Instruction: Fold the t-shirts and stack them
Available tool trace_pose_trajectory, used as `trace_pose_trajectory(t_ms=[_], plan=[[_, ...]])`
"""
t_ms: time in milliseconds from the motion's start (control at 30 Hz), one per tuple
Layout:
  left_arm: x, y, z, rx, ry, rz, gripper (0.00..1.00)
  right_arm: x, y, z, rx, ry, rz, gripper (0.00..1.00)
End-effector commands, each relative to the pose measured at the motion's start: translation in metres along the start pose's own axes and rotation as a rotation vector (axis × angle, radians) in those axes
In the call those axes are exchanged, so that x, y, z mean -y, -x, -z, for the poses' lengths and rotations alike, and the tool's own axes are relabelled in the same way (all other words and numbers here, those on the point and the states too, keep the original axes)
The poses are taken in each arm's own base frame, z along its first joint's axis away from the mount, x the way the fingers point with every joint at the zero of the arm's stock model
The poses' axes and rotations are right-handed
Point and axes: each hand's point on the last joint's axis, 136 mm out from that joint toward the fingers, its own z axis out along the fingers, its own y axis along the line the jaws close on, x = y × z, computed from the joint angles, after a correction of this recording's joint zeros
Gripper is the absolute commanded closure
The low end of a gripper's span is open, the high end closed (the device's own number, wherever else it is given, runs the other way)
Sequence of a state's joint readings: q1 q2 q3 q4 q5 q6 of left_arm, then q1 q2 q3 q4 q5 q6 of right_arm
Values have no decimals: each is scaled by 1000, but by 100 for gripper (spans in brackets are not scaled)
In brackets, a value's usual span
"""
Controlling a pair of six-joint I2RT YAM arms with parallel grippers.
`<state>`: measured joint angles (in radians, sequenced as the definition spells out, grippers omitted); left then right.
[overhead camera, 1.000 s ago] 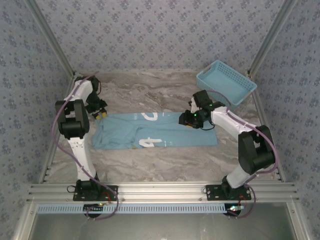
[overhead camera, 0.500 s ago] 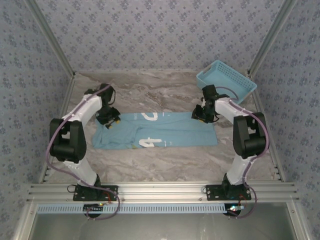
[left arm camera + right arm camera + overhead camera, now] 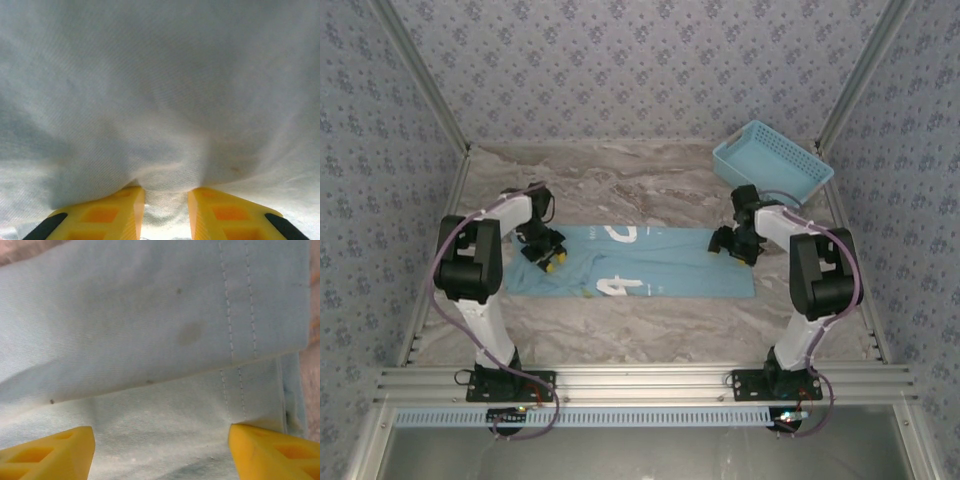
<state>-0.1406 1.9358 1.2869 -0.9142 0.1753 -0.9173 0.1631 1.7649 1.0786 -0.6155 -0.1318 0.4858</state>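
Sky-blue t-shirt [image 3: 650, 265], light limp cotton, lies part-folded flat on marble surface [image 3: 620, 185] btwn arms; left hand [image 3: 166, 200] pinches a fabric ridge, right hand [image 3: 161, 440] released above stitched hem [image 3: 235, 340]; best grip pts: doubled edges/corners.

one sky-blue t-shirt [image 3: 660, 268], one lattice basket [image 3: 745, 172], one left arm [image 3: 470, 262], one right arm [image 3: 820, 275]
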Motion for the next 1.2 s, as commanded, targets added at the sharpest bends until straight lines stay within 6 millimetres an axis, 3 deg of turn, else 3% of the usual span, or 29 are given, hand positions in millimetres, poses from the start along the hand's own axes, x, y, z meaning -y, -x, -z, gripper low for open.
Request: trace_pose_trajectory(t_ms=[0,167,267,367,500,600,700,833,900,1000,1067,1167], plan=[[3,31,-24,25,25,-39,72,11,-33,-9,-95,-3,-102,25],[37,78,-20,59,-1,-129,72,3,-64,-3,-134,29,-223,25],[83,106,-14,79,-107,-167,73,-17,-89,-2,-166,58,-273,25],[146,130,7,130,-254,-185,72,-49,-127,-8,-241,91,-283,25],[230,135,40,187,-422,-270,68,-91,-168,-11,-332,145,-237,25],[269,126,74,231,-559,-311,65,-110,-160,7,-303,168,-134,25],[263,115,104,252,-552,-286,65,-122,-132,44,-188,184,19,23],[222,88,131,271,-405,-234,66,-134,-88,75,-14,236,170,25],[205,70,128,242,-405,-159,70,-147,-65,73,38,289,234,31],[177,61,105,194,-443,17,75,-167,-33,58,66,333,379,52],[158,65,86,177,-423,106,76,-179,-14,47,62,368,395,61],[151,79,72,165,-449,181,77,-189,8,24,34,390,388,65]])
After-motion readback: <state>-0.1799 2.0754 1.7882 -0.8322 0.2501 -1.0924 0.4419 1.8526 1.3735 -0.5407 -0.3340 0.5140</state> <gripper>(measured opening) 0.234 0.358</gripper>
